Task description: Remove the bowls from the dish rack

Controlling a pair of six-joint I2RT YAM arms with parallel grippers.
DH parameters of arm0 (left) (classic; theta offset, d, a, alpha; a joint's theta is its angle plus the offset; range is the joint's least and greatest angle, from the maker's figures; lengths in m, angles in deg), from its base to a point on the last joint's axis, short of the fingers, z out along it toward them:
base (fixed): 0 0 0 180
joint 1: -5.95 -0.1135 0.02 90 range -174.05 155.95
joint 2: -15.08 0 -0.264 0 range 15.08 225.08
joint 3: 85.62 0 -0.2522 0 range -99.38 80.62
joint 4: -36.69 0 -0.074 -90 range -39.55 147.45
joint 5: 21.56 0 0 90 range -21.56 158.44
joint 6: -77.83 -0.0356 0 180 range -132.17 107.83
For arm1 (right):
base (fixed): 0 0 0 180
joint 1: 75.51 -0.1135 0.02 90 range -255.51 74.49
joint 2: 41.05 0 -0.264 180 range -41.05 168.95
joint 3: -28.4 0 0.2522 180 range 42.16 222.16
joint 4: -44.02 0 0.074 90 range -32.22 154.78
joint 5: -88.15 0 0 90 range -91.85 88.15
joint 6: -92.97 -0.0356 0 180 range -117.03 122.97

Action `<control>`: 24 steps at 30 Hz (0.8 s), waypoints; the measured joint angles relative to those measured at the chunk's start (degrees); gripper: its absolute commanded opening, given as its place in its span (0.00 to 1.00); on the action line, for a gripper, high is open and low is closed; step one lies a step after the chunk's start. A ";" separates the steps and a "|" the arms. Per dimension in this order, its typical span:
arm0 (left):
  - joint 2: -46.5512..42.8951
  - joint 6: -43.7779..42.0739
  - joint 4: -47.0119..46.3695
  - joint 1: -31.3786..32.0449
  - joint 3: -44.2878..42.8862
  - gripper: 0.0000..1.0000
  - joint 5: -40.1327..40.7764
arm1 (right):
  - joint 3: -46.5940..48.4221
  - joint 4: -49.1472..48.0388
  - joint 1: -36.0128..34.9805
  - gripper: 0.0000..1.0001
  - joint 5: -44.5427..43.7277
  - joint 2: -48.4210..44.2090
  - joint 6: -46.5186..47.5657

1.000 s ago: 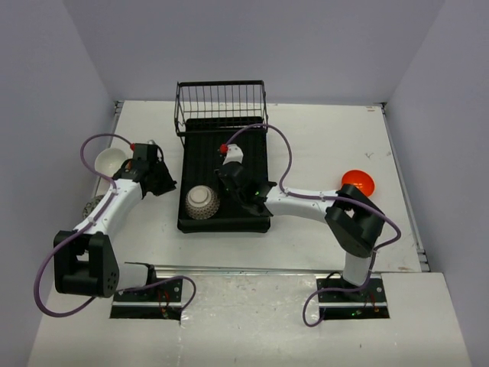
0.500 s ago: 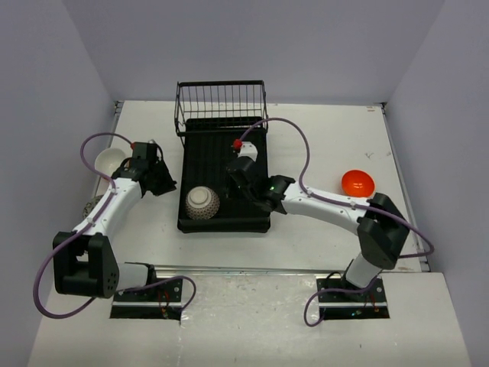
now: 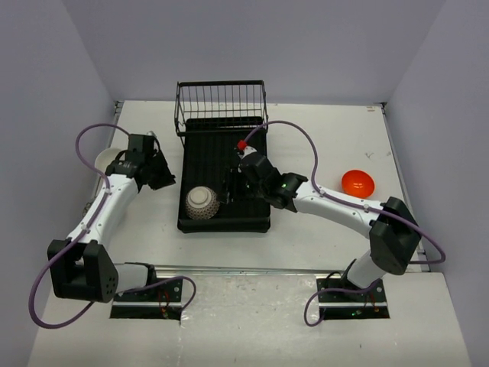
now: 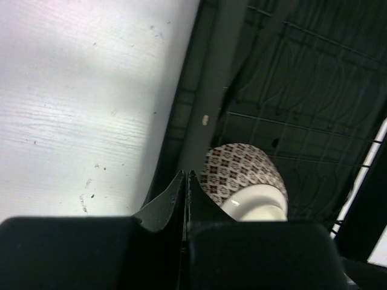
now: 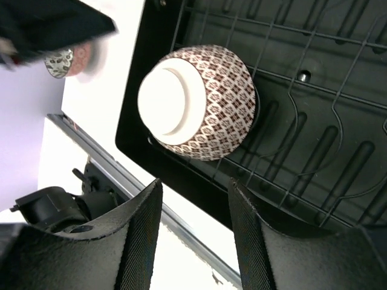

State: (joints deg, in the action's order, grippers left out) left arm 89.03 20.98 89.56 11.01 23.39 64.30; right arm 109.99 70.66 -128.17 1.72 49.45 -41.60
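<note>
site: white table (image 3: 321, 138), two arms mounted at its near edge.

rack (image 3: 206, 153): sits at the middle of the table, long side running away from the arms, with the wire basket (image 3: 221, 103) upright at the far end.

patterned bowl (image 3: 202, 202): the only bowl in the rack. it lies upside down, foot ring up, on the gridded floor at the near left corner. the right wrist view shows the bowl (image 5: 196, 103) close to the rack's (image 5: 314, 121) left wall.

right gripper (image 3: 231, 187): over the rack, just right of the patterned bowl. in the wrist view the gripper (image 5: 195, 190) has its jaws partly apart. nothing is between them, and the bowl lies beyond the fingertips, not touched.

left gripper (image 3: 162, 177): over bare table, just left of the rack and outside it. in its wrist view the gripper (image 4: 184, 175) has its fingers pressed together, with nothing held. the patterned bowl (image 4: 245, 181) and rack floor (image 4: 290, 90) show past the tips.

off the rack: a white bowl (image 3: 107, 160) on the table at the left, partly behind the left arm. an orange bowl (image 3: 357, 182) is on the table at the right, well apart from the rack.
</note>
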 measured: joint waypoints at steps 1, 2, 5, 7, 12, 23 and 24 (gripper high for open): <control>-0.35 0.04 0.28 0.22 -0.81 0.00 -0.15 | -0.35 0.00 0.28 0.49 0.48 0.00 -0.17; -0.87 0.13 0.26 0.57 -1.16 0.00 -0.46 | -0.72 -0.04 0.66 0.53 0.85 0.00 -0.37; -2.54 0.50 0.35 1.62 -0.76 0.00 -2.43 | -2.08 -1.38 2.10 0.61 3.06 0.57 -1.16; -3.17 0.74 0.20 2.19 -0.24 0.00 -4.02 | -2.99 -2.91 2.91 0.65 4.39 1.51 -1.79; -3.21 0.92 -0.22 3.72 0.39 0.00 -6.91 | -3.58 -4.39 3.56 0.67 6.38 4.61 -3.23; -3.13 1.33 -1.05 5.35 1.64 0.23 -9.42 | -3.58 -5.20 3.56 0.84 6.67 5.20 -4.90; -3.13 1.29 -1.01 5.49 1.64 0.28 -9.38 | -3.58 -5.20 3.56 0.84 6.64 5.20 -4.94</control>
State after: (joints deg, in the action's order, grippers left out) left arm 85.91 22.27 88.55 16.49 25.02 54.92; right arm 106.41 65.46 -124.61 8.37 54.66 -46.54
